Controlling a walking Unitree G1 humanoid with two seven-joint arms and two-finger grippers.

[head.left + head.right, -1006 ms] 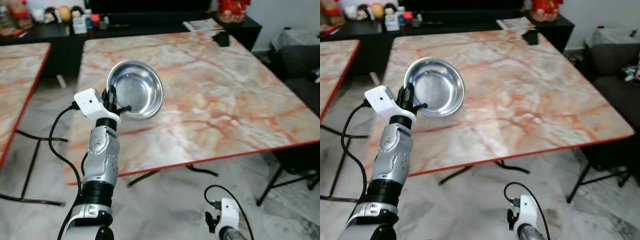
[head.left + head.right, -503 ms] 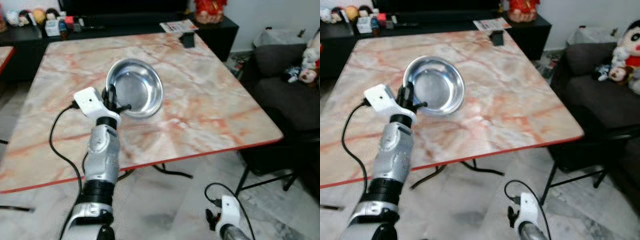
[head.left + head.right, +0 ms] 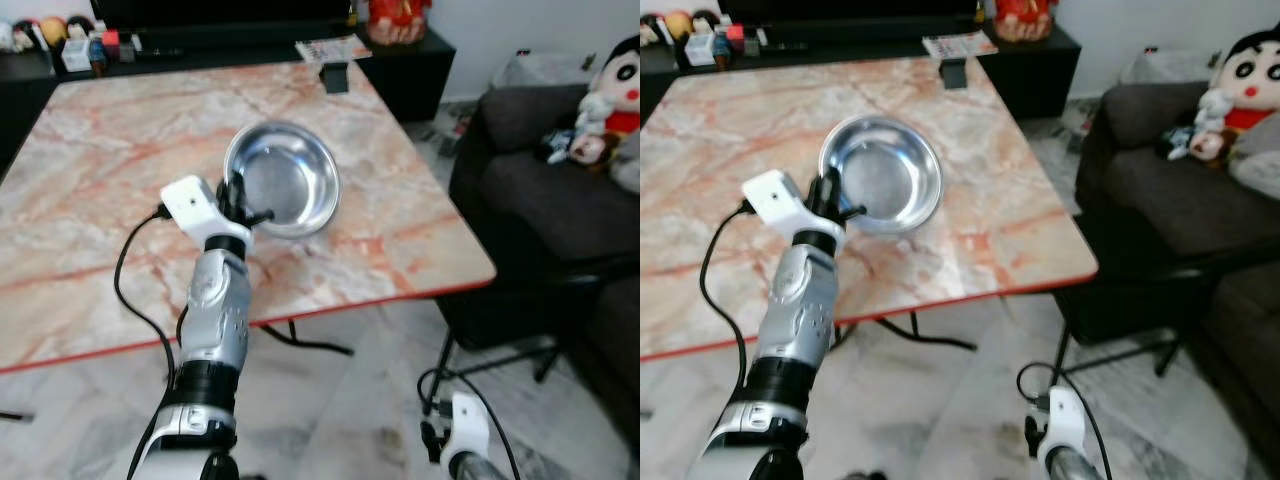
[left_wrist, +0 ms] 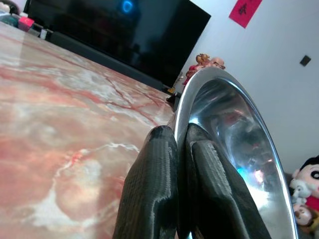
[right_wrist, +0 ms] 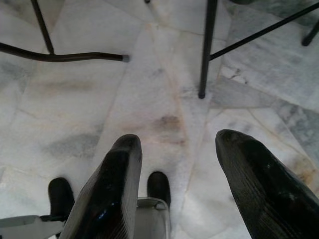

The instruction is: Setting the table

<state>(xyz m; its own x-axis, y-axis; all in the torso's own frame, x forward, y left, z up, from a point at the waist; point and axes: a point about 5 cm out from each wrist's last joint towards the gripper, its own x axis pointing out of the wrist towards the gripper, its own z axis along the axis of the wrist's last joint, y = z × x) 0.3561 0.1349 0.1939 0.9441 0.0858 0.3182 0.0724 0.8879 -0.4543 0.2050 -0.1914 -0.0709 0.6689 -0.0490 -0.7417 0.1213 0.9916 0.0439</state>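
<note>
Swung rightward with the camera since a second ago, left gripper (image 3: 236, 200) clenched on the rim of the steel bowl (image 3: 290, 190), held tilted above the marble table (image 3: 100, 170), sofa (image 3: 540, 170) beyond; right gripper (image 5: 184, 194) low over floor, fingers spread

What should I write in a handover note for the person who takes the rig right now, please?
Left gripper: shut on the rim of the steel bowl, held tilted above the marble table.
Right gripper: open, holding nothing, hanging low over the floor.
Done: bowl picked up and brought over the table.
Left: set the bowl down flat on the table and release it.
</note>
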